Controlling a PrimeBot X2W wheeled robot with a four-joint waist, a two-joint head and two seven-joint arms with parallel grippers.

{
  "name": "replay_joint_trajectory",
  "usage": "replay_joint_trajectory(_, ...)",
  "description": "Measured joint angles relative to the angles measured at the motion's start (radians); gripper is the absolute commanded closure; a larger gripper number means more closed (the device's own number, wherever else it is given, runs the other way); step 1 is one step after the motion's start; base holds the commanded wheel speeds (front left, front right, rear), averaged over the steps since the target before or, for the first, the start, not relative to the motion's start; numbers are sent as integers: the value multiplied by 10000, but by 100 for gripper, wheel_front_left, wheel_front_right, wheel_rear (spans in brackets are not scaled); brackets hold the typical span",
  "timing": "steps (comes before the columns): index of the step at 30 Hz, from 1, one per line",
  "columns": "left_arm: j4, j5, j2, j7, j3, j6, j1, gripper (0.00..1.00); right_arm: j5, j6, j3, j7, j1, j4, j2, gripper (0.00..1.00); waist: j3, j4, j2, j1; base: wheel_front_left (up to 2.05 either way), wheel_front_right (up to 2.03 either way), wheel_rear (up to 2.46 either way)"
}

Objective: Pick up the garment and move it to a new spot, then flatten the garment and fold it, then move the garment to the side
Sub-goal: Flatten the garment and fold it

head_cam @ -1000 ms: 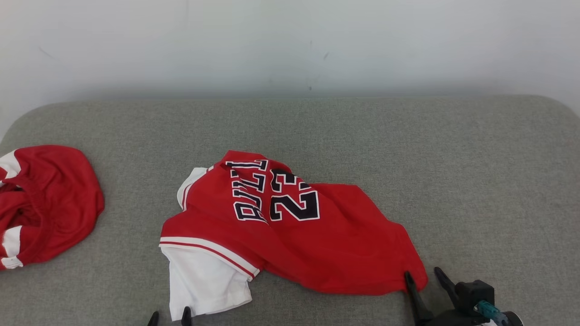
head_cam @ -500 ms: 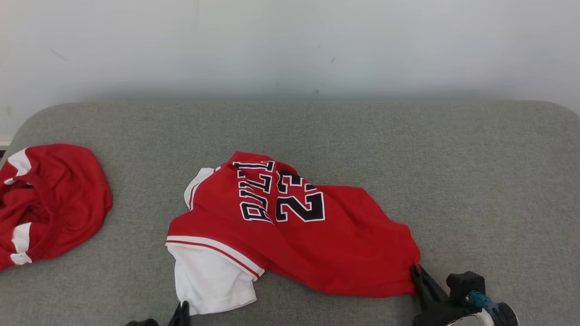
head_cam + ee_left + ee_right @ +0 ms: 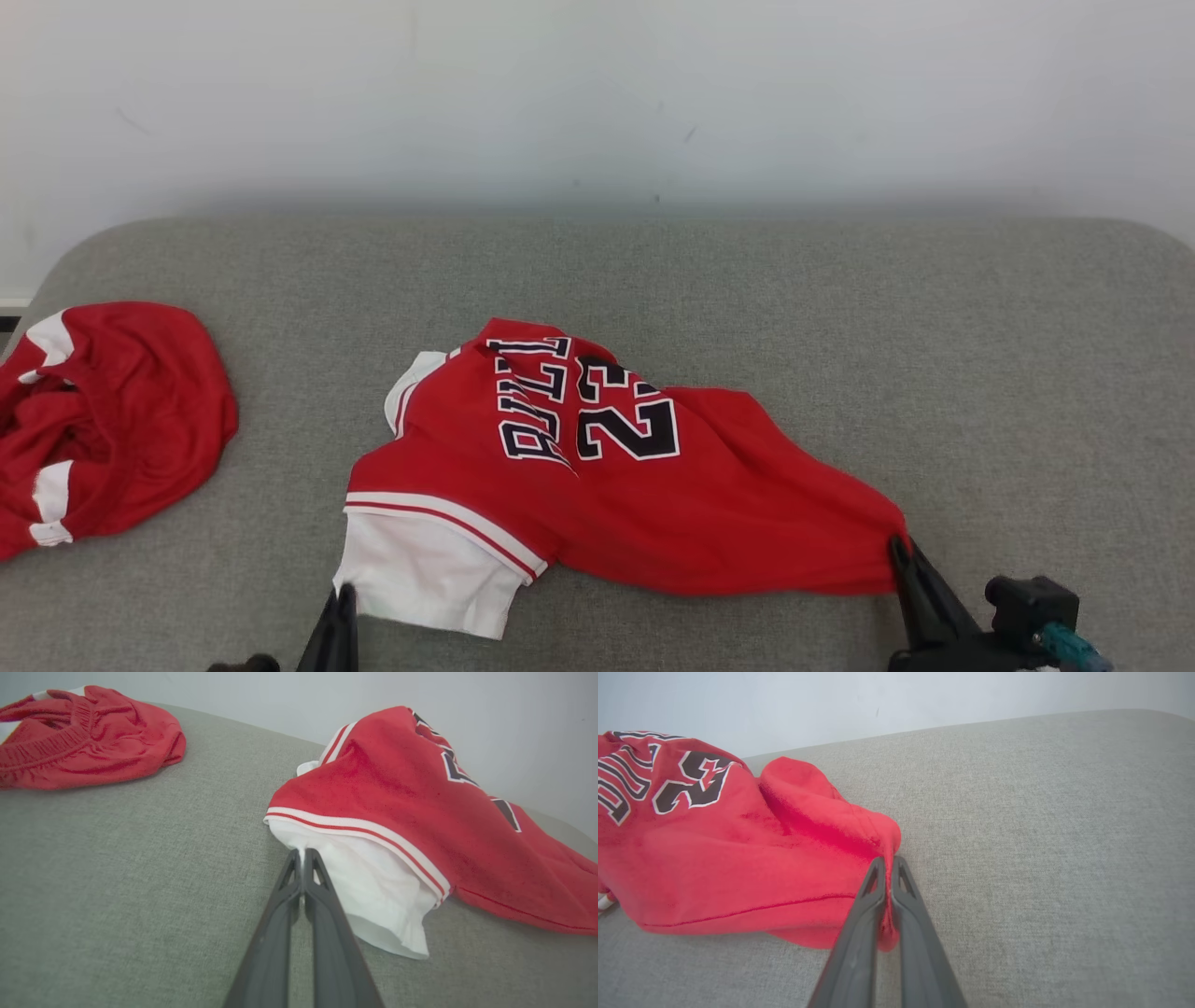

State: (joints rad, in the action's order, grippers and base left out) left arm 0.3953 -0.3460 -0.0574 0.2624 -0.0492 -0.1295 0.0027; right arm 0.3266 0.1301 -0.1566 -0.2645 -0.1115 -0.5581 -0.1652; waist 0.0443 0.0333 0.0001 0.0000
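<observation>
- The left gripper (image 3: 302,851) has its jaws pressed together on the near edge of the white sleeve (image 3: 373,882), right at the sleeve's left corner.
- The right gripper (image 3: 886,861) pinches a bunched fold of red cloth at the opposite end of the jersey (image 3: 597,467). A strip of the fabric shows between its fingers (image 3: 859,933), below the tips.
- The jersey lies rumpled on the grey cushion (image 3: 840,327), towards the front middle, and spans the gap between the two grippers. Its right end is drawn out to a point where it is held.
- Black lettering with white outlines and the number 23 face up, turned sideways in the head view.
- The white sleeve comes out from under a red-and-white striped band at the jersey's left end.
- A second red garment (image 3: 112,420) with white patches sits bunched at the cushion's far left edge, well apart from the jersey.
- A pale wall (image 3: 597,93) stands behind the cushion.
</observation>
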Motion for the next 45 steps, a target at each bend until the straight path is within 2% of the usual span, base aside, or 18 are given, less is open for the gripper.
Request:
replay_joint_trajectory(3,-445,10,-249,0,-247,0,-420,100,481,0,-263,0,-347,295,-236,100,169,-40,0,-1,0,0,0)
replay_joint_trajectory(6,-637,-94,-721,-284,-842,0,-1741,100,947,0,-750,2,-1369,328,-562,100,431,-81,-1,0,0,0,0)
replay_joint_trajectory(9,-823,-451,-1438,-949,-1379,-13,-3662,100,1386,0,-1264,366,-2990,215,-884,100,792,-132,0,1,0,0,0)
replay_joint_trajectory(14,-389,-1375,-2734,-2316,-2360,-15,-7312,100,2531,0,-1430,1143,-6193,-384,-1101,100,1582,-265,0,1,0,0,0)
replay_joint_trajectory(18,259,-1659,-3210,-2918,-3170,-15,-10334,100,3030,0,-1586,1710,-8780,-1043,-1329,100,2334,-371,1,3,0,0,0)
replay_joint_trajectory(22,1154,-2019,-3290,-3235,-4000,-15,-13213,100,3547,0,-1471,2211,-11366,-1802,-1429,100,3130,-465,2,4,0,0,0)
replay_joint_trajectory(24,1733,-2215,-3160,-3254,-4102,-19,-14422,100,3653,0,-1281,2364,-12556,-2297,-1517,100,3511,-507,2,4,0,0,0)
replay_joint_trajectory(30,3580,-2364,-2987,-2987,-4606,-21,-18051,100,3411,0,-926,2249,-15932,-3983,-1346,100,4666,-685,2,3,0,0,0)
replay_joint_trajectory(37,5089,-2477,-2610,-2548,-4911,-21,-20609,100,2849,0,-880,1960,-18118,-5335,-1306,100,5345,-882,3,2,0,0,0)
replay_joint_trajectory(45,6387,-2635,-2243,-2163,-5290,-21,-22071,100,2309,0,-846,1567,-19561,-6583,-1076,100,5652,-985,1,0,0,0,0)
